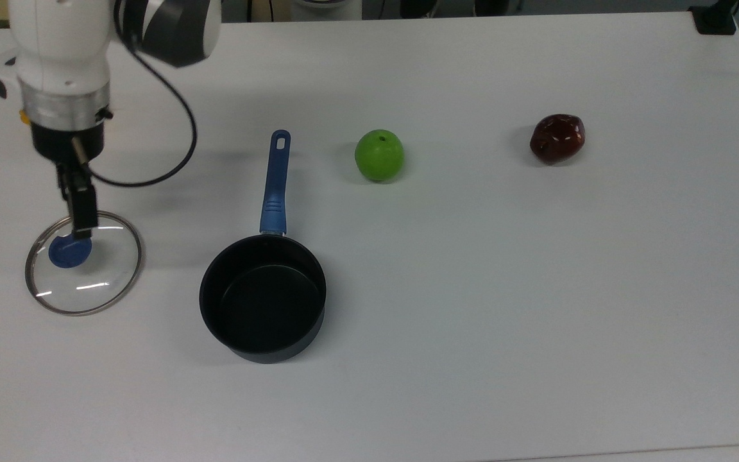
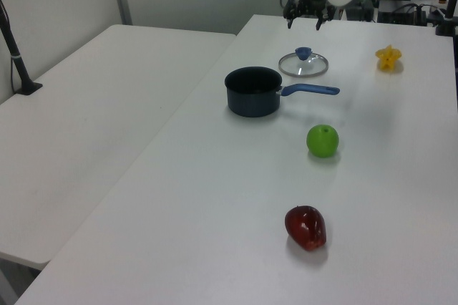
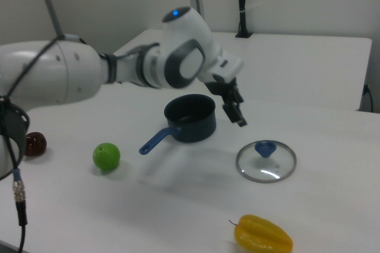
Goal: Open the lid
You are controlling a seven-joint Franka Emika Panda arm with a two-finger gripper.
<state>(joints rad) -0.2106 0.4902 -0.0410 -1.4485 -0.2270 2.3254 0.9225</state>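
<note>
The lid [image 1: 97,276] is a round glass disc with a metal rim and a blue knob [image 1: 69,250]. It lies flat on the white table, to the left of the black saucepan [image 1: 262,298] in the top view. My gripper [image 1: 81,221] hangs open and empty in the air above the lid's far side. In the left view the gripper [image 2: 303,23] is well above the lid [image 2: 303,64], with its two fingers spread apart. In the right view the gripper [image 3: 237,116] hovers up and to the left of the lid [image 3: 266,161].
The saucepan's long blue handle [image 1: 275,183] points away from the pot toward the top view's upper edge. A green apple [image 1: 379,154] and a dark red apple [image 1: 557,138] sit farther toward the top view's right. A yellow bell pepper [image 3: 263,234] lies near the lid.
</note>
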